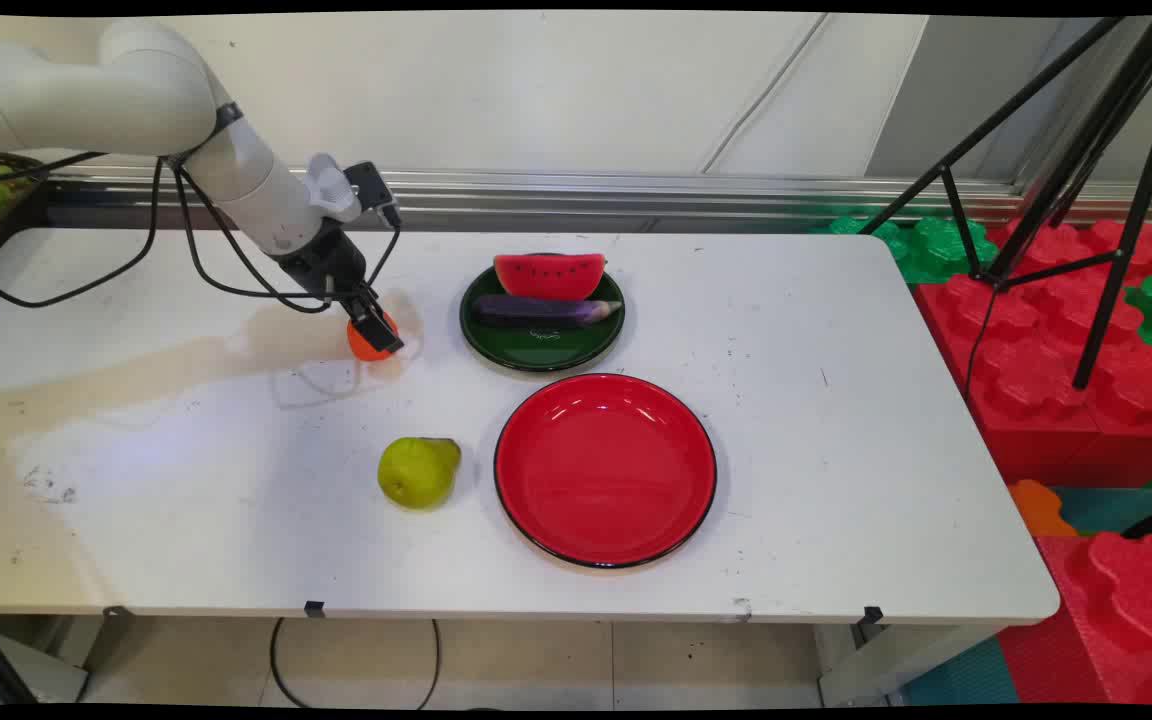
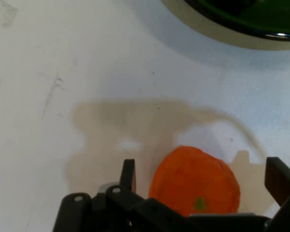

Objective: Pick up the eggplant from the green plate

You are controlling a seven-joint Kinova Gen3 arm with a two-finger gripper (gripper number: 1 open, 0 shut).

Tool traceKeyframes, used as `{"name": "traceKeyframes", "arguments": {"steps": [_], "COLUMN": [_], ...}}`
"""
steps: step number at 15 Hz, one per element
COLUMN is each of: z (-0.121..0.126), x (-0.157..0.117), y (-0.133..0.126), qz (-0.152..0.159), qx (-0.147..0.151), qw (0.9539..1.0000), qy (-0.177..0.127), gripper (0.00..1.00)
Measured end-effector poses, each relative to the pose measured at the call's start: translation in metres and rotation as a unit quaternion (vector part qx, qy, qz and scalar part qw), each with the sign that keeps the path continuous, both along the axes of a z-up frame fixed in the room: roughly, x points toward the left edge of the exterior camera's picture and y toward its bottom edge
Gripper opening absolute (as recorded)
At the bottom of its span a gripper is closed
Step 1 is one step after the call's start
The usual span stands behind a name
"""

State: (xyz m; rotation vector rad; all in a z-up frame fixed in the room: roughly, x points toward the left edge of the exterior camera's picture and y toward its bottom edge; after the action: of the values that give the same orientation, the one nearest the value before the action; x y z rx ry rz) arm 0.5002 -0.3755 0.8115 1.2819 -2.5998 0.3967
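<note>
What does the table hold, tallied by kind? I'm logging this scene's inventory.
Plates: 2, the red plate and the green plate
Toy foods: 4, the orange, pear, watermelon slice and eggplant
Total: 6

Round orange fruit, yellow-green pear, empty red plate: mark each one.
Round orange fruit [image 2: 195, 179]: hand view, its top face.
Yellow-green pear [image 1: 417, 471]: main view, middle of its body.
Empty red plate [image 1: 605, 468]: main view, bare centre.

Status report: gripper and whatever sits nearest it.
Gripper open, fingers either side of orange fruit on table. Not clamped. Green plate with watermelon slice and eggplant close beside.
</note>
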Motion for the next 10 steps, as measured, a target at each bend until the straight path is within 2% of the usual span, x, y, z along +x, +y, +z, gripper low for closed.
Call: {"name": "traceKeyframes", "arguments": {"steps": [6,10], "z": [0.014,0.042], "x": [0.007,0.008], "y": [0.004,0.011], "qz": [-0.023,-0.055], "qx": [-0.009,-0.025], "qw": [0.9997,0.9982], "qy": [-0.003,0.001], "gripper": [1.00,1.00]}}
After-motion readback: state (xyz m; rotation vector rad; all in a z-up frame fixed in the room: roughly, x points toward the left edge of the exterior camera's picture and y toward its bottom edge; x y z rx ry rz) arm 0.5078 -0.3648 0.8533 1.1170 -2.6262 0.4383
